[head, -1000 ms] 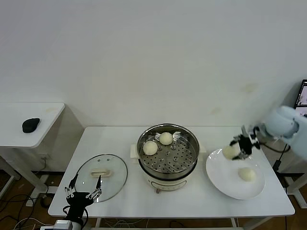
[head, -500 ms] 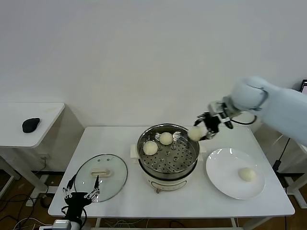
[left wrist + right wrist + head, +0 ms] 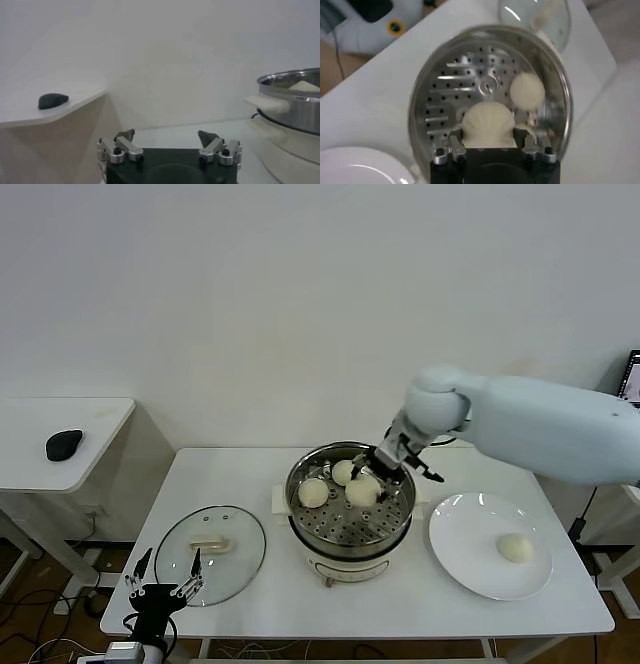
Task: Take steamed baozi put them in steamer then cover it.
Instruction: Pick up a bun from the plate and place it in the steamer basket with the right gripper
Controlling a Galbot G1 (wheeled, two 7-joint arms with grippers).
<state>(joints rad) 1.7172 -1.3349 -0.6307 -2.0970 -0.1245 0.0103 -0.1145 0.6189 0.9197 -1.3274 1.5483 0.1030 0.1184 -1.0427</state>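
My right gripper is shut on a pale baozi and holds it over the steel steamer, above the perforated tray. In the right wrist view the held baozi sits between the fingers. Two more baozi lie in the steamer, one at the left and one at the back. A fourth baozi lies on the white plate to the right. The glass cover lies flat on the table left of the steamer. My left gripper is open at the table's front left corner.
A side table with a black mouse stands at the far left. In the left wrist view the steamer's rim shows at the side. The steamer's white base has side handles.
My right gripper has carried a baozi from the plate leftward to over the steamer tray. One baozi stays on the plate. The left arm has barely moved.
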